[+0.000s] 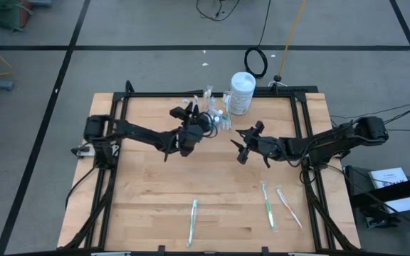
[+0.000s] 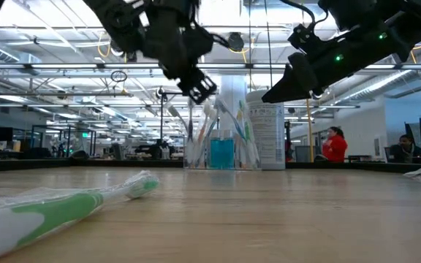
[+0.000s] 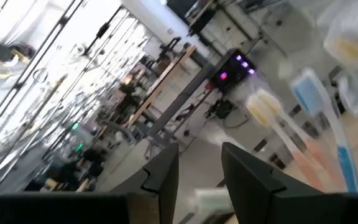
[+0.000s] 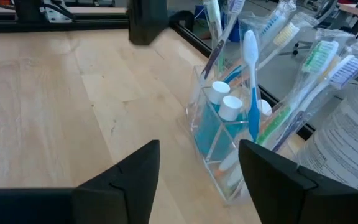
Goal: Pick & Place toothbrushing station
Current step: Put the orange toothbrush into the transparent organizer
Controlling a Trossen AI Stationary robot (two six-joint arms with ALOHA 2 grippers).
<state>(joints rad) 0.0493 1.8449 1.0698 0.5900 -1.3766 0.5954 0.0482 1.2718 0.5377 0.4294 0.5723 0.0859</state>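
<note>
While both arms hang over the far half of the table [image 1: 155, 192], the toothbrushing station sits near the far edge: a clear plastic cup [image 4: 219, 146] packed with pastel toothbrushes [image 4: 251, 68] standing bristles-up, and small blue tubes [image 4: 213, 121] with white caps tucked in among them. Just beside it, on the right arm's side, stands the white canister [image 1: 242, 92].

Left pincer [image 1: 206, 119] is up off the table, right next to the cup, tilted sharply. From its own wrist camera the two dark fingers [image 3: 163, 177] stand apart with a clear gap and nothing between them; wrapped brush heads [image 3: 306, 93] loom close ahead of it.

Right pincer [image 1: 242, 144] hovers nearer the middle of the table, pointing toward the cup. Its fingers [image 4: 135, 171] are about half open, empty, the cup framed just beyond them.

Down at the near edge, three more toothbrushes lie flat in clear wrappers: a green-and-white one [image 1: 193, 220] toward the left arm's side, another green one [image 1: 267, 206] and a paler one [image 1: 288, 208] close together on the right arm's side. In the low view a wrapped green brush [image 2: 86, 201] lies right in front of the lens. Behind the table, people [image 2: 334, 144] sit in the room.
</note>
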